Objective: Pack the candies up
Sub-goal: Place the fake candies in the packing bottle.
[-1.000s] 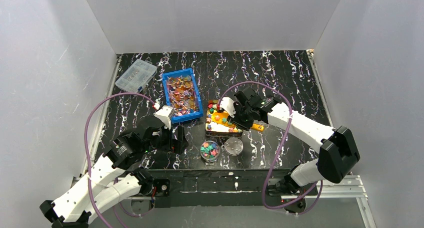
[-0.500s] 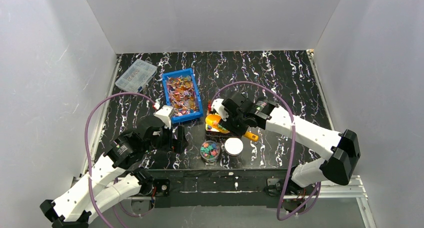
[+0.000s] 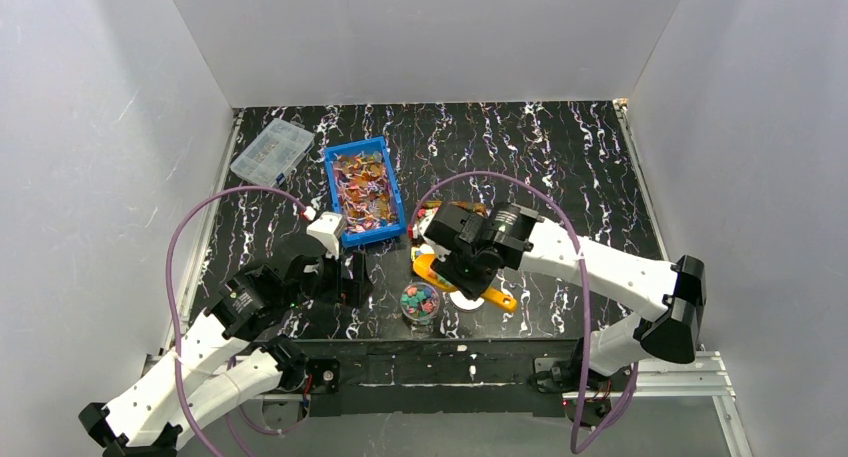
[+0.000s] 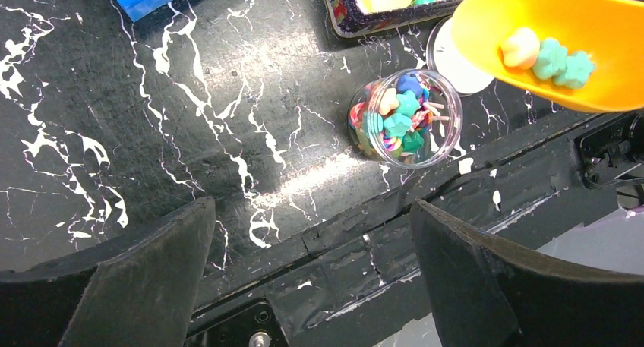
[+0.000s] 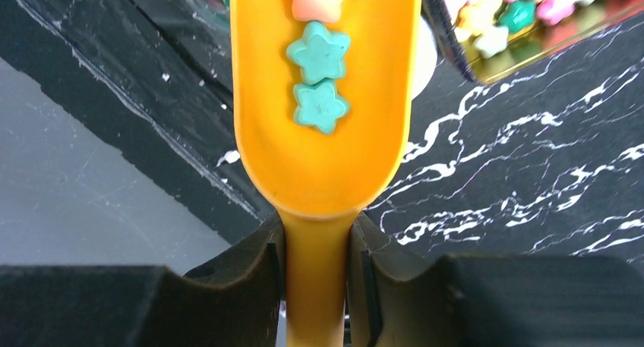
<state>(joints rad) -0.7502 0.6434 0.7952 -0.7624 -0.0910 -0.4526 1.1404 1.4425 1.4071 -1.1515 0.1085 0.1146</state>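
The small star-shaped candies (image 5: 319, 77) look bright and smooth. Two teal ones and a peach one lie in a row in the bowl of the orange plastic scoop (image 5: 326, 157), just ahead of the right tool (image 5: 317, 275). The right tool is squeezed partway shut on the scoop's thin handle, with one black finger on each side. More candies in pink, blue, teal and yellow fill the small round clear plastic jar (image 4: 405, 118). It sits on the black marbled counter (image 4: 228, 134), near the scoop's tip and ahead of the left tool (image 4: 311, 279). Others lie in the dark flat tin (image 4: 383, 17) further ahead of it. The right arm reaches across with its wrist bent down. The left arm is folded low, and the left tool is wide open and holds nothing.
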